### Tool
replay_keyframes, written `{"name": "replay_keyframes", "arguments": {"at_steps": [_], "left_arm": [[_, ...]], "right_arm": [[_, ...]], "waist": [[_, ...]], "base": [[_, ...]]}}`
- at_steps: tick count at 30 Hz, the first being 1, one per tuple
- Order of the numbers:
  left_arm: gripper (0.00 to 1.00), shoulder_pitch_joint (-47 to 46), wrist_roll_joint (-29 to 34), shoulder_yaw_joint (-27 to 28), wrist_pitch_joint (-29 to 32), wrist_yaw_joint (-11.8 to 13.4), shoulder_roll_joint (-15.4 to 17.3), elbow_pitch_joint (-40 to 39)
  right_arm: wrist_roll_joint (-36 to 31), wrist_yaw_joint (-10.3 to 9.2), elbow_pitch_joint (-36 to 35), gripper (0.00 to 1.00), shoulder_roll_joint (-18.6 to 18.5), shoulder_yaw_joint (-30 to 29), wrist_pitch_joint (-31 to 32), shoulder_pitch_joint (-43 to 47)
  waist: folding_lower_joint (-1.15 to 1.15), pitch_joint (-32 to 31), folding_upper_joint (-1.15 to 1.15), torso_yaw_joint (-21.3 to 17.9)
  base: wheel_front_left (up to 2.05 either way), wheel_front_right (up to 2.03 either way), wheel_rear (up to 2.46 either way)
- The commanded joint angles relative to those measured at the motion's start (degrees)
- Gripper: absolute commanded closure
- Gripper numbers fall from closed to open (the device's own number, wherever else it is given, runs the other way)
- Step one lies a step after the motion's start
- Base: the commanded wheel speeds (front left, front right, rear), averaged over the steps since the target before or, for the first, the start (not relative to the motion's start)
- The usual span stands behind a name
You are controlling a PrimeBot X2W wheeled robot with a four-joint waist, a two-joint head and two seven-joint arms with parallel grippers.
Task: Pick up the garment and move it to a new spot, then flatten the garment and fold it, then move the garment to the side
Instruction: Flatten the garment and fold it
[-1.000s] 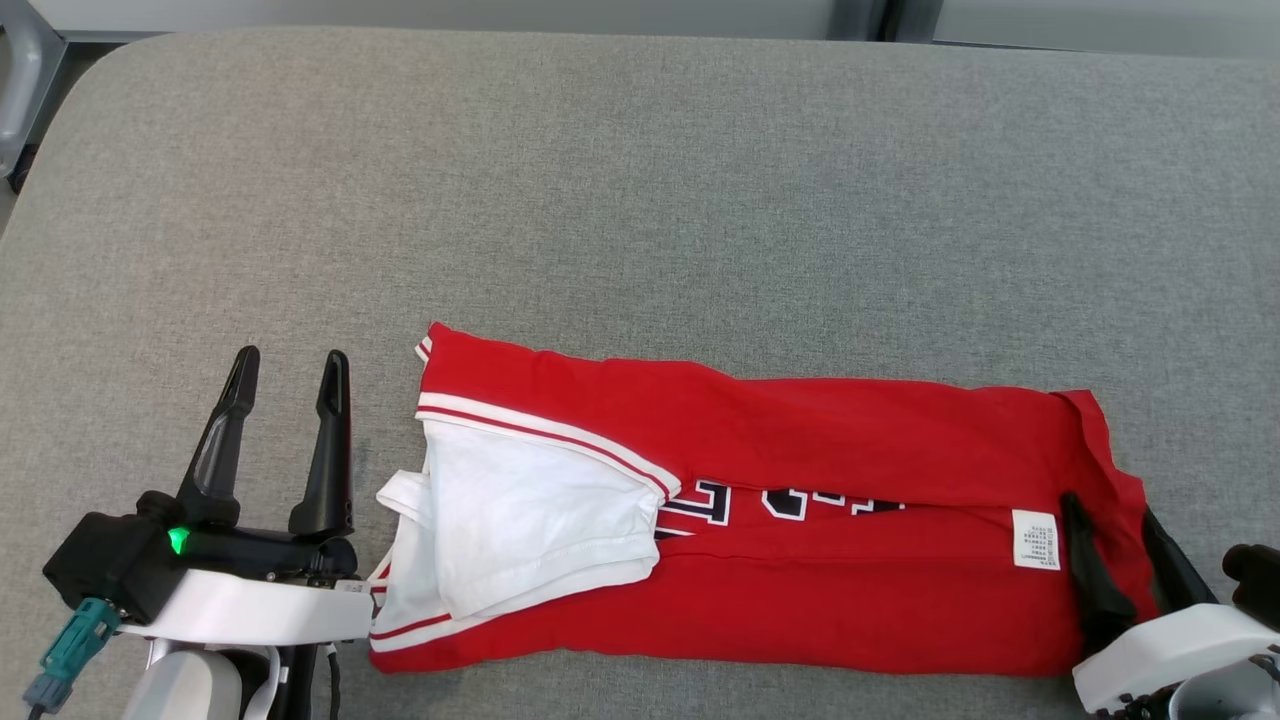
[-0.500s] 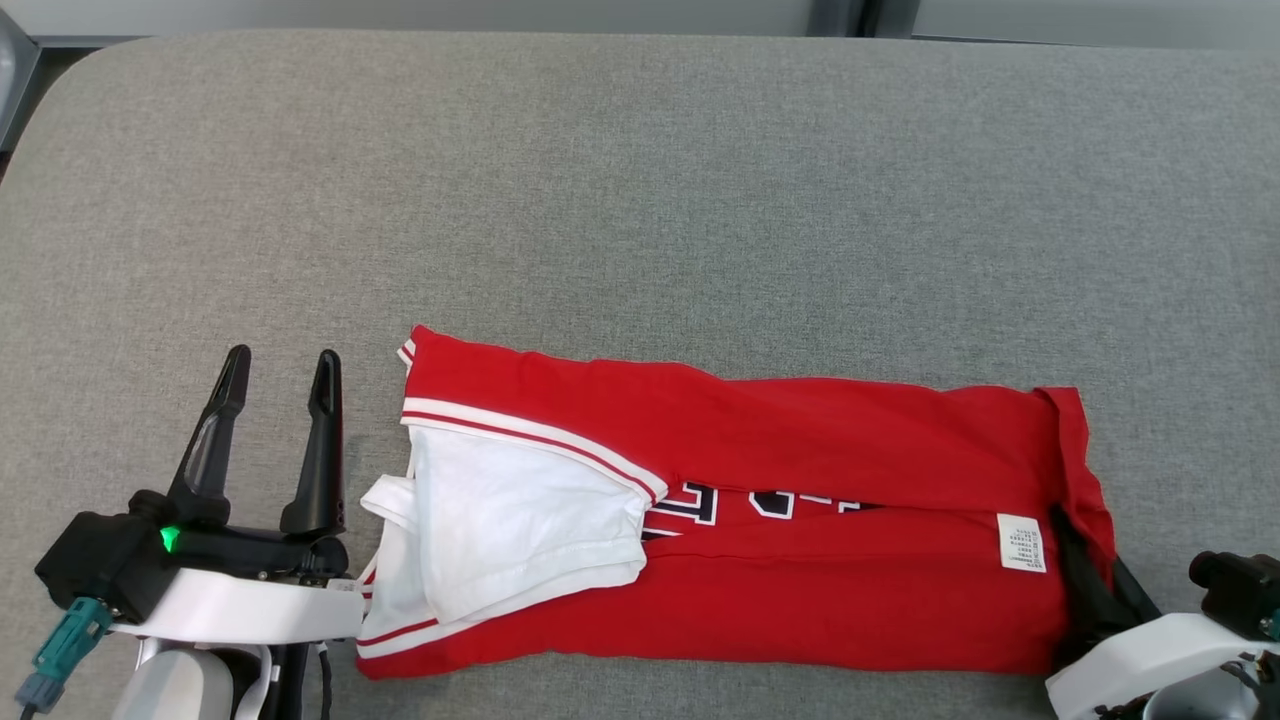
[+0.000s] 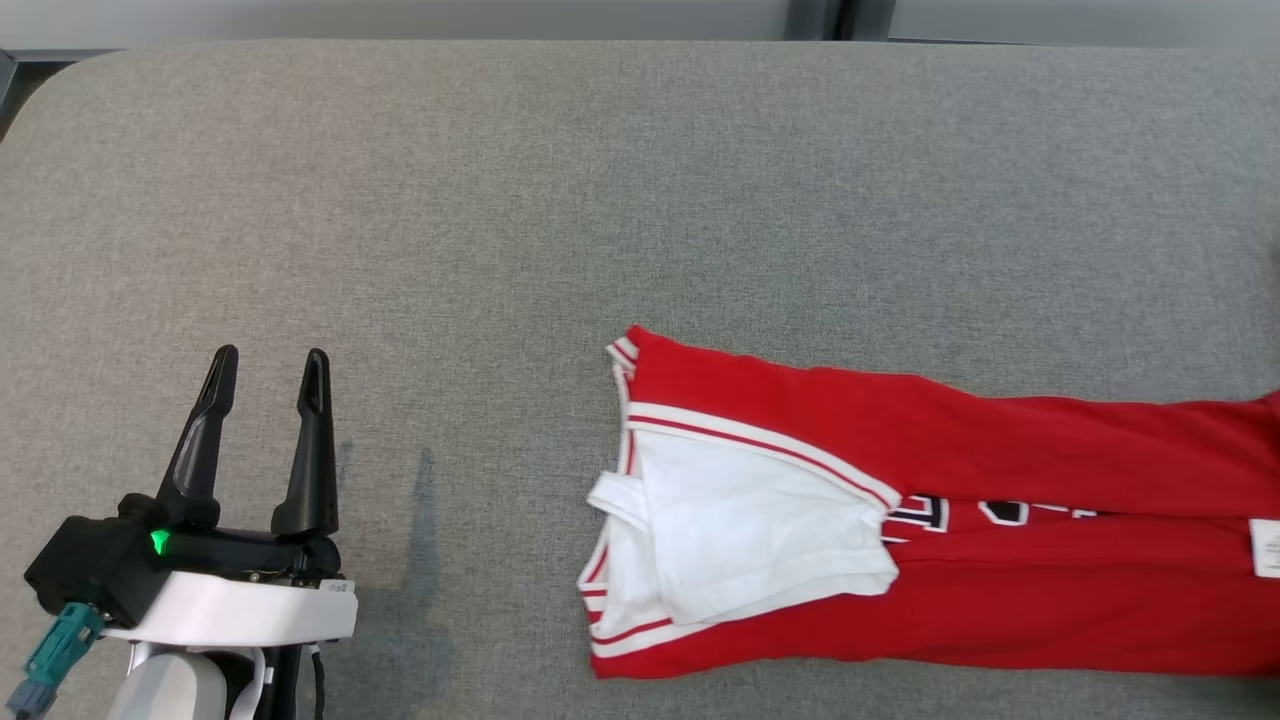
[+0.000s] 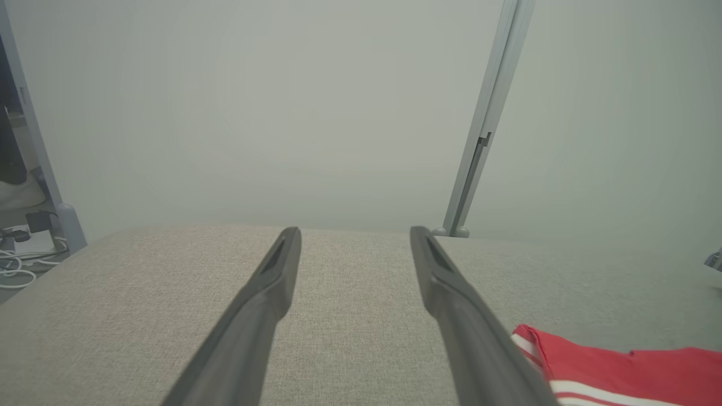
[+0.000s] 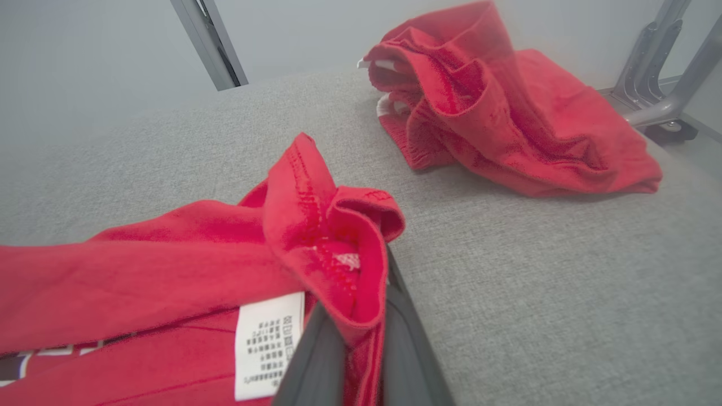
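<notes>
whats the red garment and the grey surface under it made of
Red garment: looks like soft matte knit, cotton or a blend; it creases limply and shows stitched hems. Grey surface: seemingly woven upholstery fabric, matte, with a fine flecked weave.

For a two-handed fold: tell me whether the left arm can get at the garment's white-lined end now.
Probably yes. The left gripper is open, and bare grey cushion lies between it and that end of the garment; nothing blocks the way.
</notes>
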Motion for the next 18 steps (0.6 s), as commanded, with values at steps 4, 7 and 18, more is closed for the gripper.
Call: {"name": "replay_keyframes", "arguments": {"at_steps": [4,7,18], "left_arm": [[0.00,-0.04,0.33,0.05,-0.01,0.59,0.36,-0.29],[0.00,0.09,0.35,0.08,0.09,0.84,0.55,-0.45],[0.00,1.08,0.18,-0.49,0.88,1.54,0.92,-1.27]], "right_arm": [[0.94,-0.14,-2.24,1.00,-2.19,-1.99,0.31,1.01],[0.66,-0.13,-5.10,1.00,-2.22,0.28,1.09,0.75],[1.32,-0.12,-23.00,1.00,4.33,10.65,9.15,0.00]], "waist": [[0.00,-0.42,0.00,-0.50],[0.00,-0.81,0.00,-0.97],[0.00,-2.66,0.00,-2.07]], "base": [[0.00,0.00,0.00],[0.00,0.00,0.00],[0.00,0.00,0.00]]}}
